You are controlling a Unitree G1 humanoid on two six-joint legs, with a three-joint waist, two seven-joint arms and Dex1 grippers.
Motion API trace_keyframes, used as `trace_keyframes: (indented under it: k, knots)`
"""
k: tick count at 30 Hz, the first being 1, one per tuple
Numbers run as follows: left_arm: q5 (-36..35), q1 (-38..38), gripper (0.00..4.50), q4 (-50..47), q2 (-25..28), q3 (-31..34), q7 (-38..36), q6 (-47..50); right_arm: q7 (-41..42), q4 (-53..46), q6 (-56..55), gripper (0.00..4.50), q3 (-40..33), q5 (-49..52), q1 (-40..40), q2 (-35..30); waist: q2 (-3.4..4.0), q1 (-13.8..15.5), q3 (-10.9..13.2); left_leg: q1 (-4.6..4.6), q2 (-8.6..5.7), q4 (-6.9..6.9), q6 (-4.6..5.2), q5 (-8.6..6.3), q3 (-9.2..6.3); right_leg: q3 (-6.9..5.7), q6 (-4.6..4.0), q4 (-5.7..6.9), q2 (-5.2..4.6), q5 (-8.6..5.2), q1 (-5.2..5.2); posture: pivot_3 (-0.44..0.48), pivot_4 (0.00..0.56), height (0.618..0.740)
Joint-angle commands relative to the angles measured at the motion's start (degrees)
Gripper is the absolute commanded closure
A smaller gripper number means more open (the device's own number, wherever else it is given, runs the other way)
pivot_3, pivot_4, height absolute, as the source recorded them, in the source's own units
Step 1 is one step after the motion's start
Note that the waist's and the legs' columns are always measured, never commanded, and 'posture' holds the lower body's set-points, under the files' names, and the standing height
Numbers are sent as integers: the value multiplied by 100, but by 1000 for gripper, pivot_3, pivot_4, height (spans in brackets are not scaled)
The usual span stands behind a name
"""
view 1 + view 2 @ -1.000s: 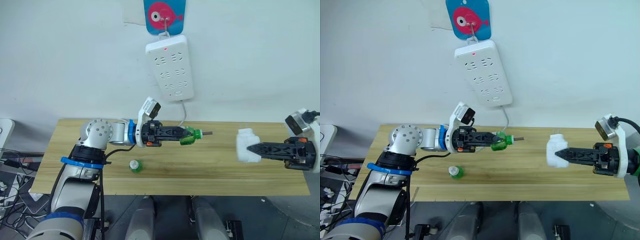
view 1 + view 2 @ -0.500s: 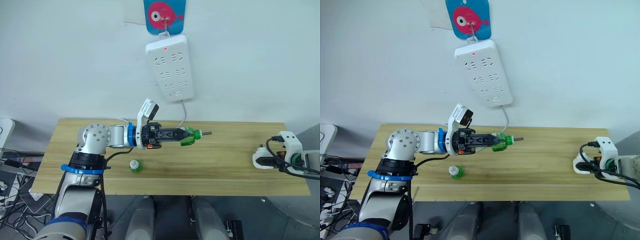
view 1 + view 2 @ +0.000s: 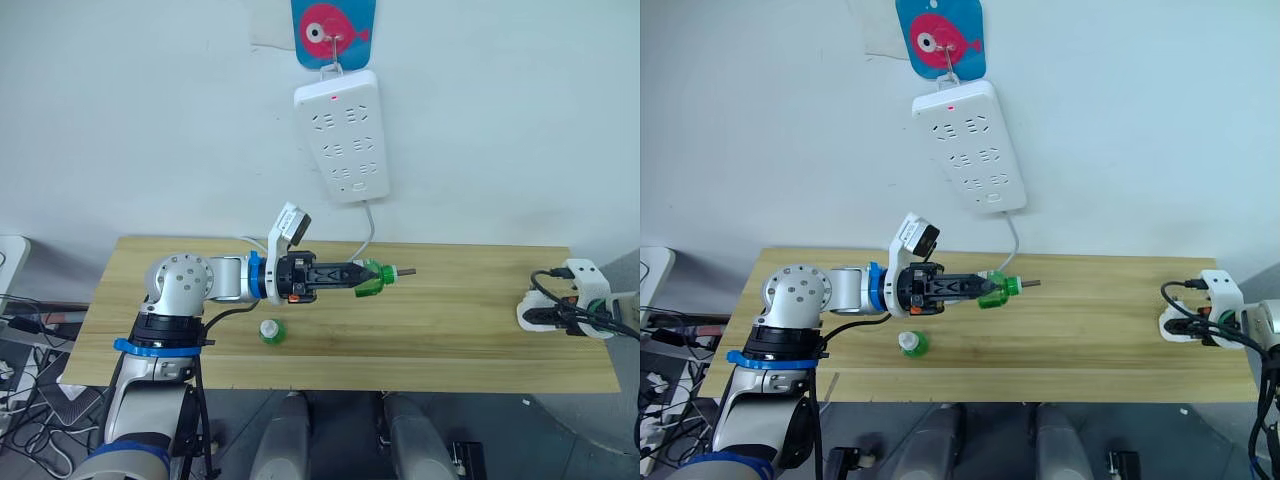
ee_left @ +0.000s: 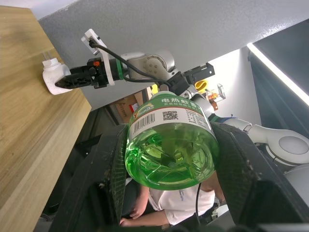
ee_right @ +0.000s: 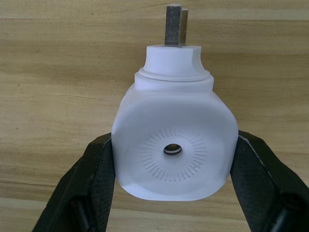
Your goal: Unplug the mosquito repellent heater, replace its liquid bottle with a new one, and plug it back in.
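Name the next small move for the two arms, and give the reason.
Probably set the heater in the right gripper down on the table. The heater is already low over the table, and the bottle's wick end points toward the right arm, ready for insertion.

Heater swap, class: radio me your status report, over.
Left gripper shut on green bottle, above table. Right gripper opening around heater, unplugged. Second green bottle standing on table. Nothing between.
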Motion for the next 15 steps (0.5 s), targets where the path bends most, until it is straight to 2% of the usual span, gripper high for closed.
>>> trace_keyframes:
  k: [1,2,5,8,15]
  knots:
    - [-26,-54,2225,-157,-21,66,-75,-8,131,-10,78,264,-248,-146,3,79,0,0,0,0,0,0,0,0,1,0,0,0,0,0,0,209,327,740]
    - [-24,-56,2225,-151,-24,60,-88,-8,171,-95,106,38,-311,-158,33,55,1,0,0,0,0,-2,0,0,2,2,0,0,0,0,-2,203,327,740]
    - [100,-44,2225,-150,-82,30,-82,-187,110,-488,441,38,-596,-86,193,-66,4,4,2,-1,1,-5,-1,1,2,3,0,-1,-6,0,-2,190,322,740]
    - [169,-78,2225,-81,-112,19,-146,-223,-20,-1355,1069,38,-1155,112,581,-293,4,12,1,-2,2,-6,-2,1,1,2,0,-3,-11,0,-2,177,318,740]
    - [268,-38,2225,-43,-126,49,-268,-258,-349,-4581,3204,38,-3376,575,1918,-562,6,10,0,-4,2,-8,-1,0,-3,-2,1,-5,-10,-1,-2,146,315,740]
